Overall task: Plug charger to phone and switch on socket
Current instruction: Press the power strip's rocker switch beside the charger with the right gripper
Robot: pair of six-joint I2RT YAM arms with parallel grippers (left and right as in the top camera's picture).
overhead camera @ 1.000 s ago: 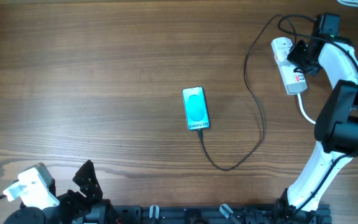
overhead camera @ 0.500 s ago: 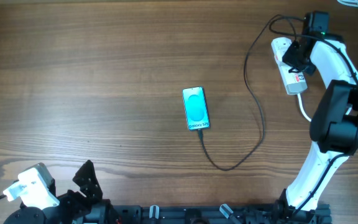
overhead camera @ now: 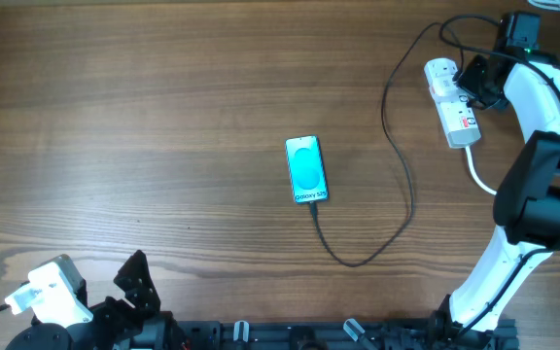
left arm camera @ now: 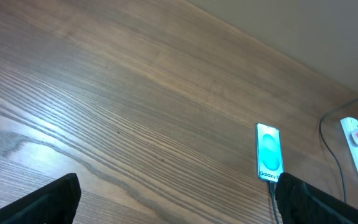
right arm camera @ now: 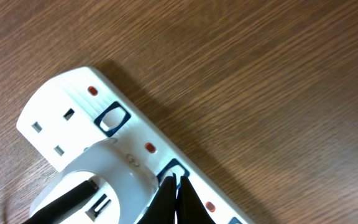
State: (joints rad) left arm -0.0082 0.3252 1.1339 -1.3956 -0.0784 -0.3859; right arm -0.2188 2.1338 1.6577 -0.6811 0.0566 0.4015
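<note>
The phone (overhead camera: pixel 307 170) lies mid-table with its cyan screen up, also in the left wrist view (left arm camera: pixel 270 151). The thin black charger cable (overhead camera: pixel 397 156) runs from the phone's near end in a loop up to a white plug (right arm camera: pixel 98 190) seated in the white socket strip (overhead camera: pixel 450 112). My right gripper (overhead camera: pixel 476 76) is shut, its fingertips (right arm camera: pixel 176 182) together just above a rocker switch of the strip (right arm camera: pixel 129 134) beside the plug. My left gripper (left arm camera: pixel 179 199) is open and empty, well above the table's near left, far from the phone.
A thick white cord (overhead camera: pixel 479 167) leaves the strip toward the right arm's base. Another rocker switch (right arm camera: pixel 112 118) and small red marks sit along the strip. Black robot cables run at the top right near the strip.
My right gripper rose a little over the socket strip, and its tips now hover just above a switch. The phone, cable and left arm have not moved.
</note>
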